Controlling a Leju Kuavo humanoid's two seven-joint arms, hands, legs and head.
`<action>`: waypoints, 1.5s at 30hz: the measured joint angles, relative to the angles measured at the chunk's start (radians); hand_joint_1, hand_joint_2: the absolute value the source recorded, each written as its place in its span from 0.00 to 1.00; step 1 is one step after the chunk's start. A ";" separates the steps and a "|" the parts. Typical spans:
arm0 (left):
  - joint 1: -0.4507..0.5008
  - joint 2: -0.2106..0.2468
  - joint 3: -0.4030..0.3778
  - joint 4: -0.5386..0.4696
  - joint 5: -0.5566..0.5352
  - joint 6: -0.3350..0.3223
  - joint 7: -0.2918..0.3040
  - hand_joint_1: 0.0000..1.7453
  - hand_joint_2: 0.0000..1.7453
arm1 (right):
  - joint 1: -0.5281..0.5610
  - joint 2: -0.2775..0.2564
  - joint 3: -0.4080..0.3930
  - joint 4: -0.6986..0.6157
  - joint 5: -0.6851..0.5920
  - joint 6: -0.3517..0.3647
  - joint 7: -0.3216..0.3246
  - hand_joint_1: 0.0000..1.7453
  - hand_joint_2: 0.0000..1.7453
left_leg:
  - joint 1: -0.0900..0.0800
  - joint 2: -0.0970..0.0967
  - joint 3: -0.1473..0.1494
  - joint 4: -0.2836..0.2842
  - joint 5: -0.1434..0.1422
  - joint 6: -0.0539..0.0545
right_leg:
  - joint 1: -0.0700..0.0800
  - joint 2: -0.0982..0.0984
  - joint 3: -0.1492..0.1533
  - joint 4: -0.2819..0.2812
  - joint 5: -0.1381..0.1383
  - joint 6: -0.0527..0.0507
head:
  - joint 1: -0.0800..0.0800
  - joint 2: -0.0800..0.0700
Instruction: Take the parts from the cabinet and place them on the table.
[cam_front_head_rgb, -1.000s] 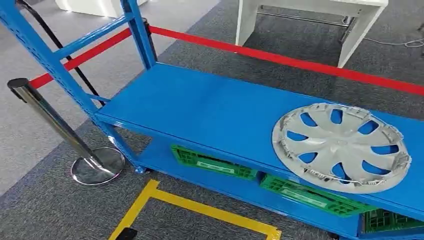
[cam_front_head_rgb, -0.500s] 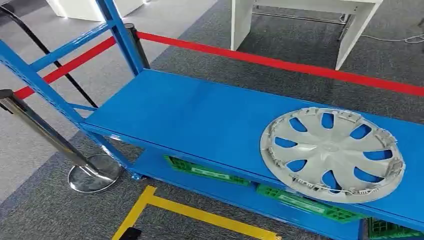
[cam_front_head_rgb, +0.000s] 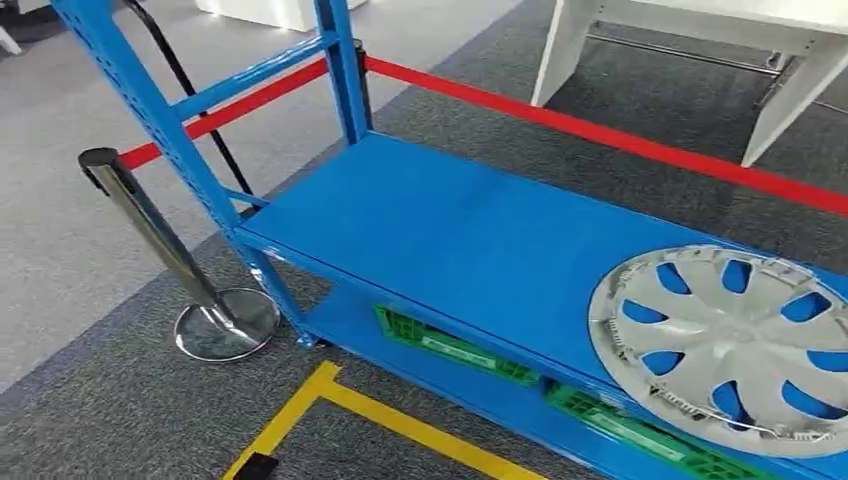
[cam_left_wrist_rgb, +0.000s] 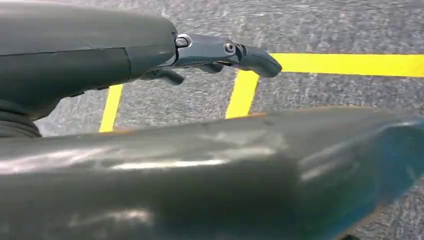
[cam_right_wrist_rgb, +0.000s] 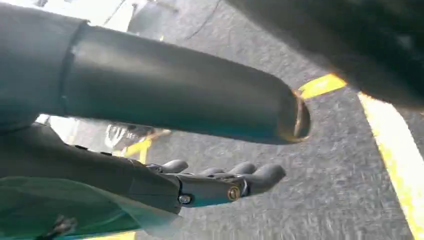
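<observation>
A silver wheel cover (cam_front_head_rgb: 725, 345) lies flat on the blue cabinet's middle shelf (cam_front_head_rgb: 450, 225), at its right end, partly cut off by the picture's edge. My left hand (cam_left_wrist_rgb: 220, 52) hangs by my side above the grey carpet, fingers stretched out and holding nothing. My right hand (cam_right_wrist_rgb: 220, 182) also hangs low over the carpet, fingers apart and empty. Both hands are well away from the wheel cover.
Green plastic crates (cam_front_head_rgb: 450, 345) sit on the shelf below. A chrome barrier post (cam_front_head_rgb: 160, 240) stands left of the cabinet, and a red belt (cam_front_head_rgb: 600, 125) runs behind it. A white table (cam_front_head_rgb: 700, 40) stands beyond. Yellow floor tape (cam_front_head_rgb: 400, 425) marks the carpet in front.
The whole head picture has shifted as the camera moved: cabinet and wheel cover now lie further right and lower. Nothing on the shelf has moved.
</observation>
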 joint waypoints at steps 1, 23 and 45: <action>0.000 0.000 0.000 0.000 0.000 0.000 0.000 0.00 0.00 | 0.000 0.000 0.000 0.000 0.000 0.000 0.000 0.00 0.00 | 0.001 -0.009 -0.003 0.004 -0.003 -0.005 | -0.007 0.046 0.032 -0.072 0.012 0.001 | 0.001 0.000; 0.005 0.004 0.000 0.000 -0.006 -0.002 0.000 0.00 0.00 | -0.009 0.000 0.000 -0.003 0.000 0.016 -0.003 0.00 0.00 | -0.002 0.080 -0.001 -0.014 0.009 -0.001 | -0.001 -0.072 0.064 -0.064 -0.048 0.001 | -0.006 0.000; 0.002 0.000 0.000 0.000 -0.006 -0.002 -0.008 0.00 0.00 | -0.001 -0.006 0.000 -0.003 0.003 0.037 -0.021 0.00 0.00 | 0.011 0.066 -0.107 0.192 -0.039 -0.052 | -0.006 -0.081 0.075 -0.099 -0.006 -0.026 | -0.014 0.000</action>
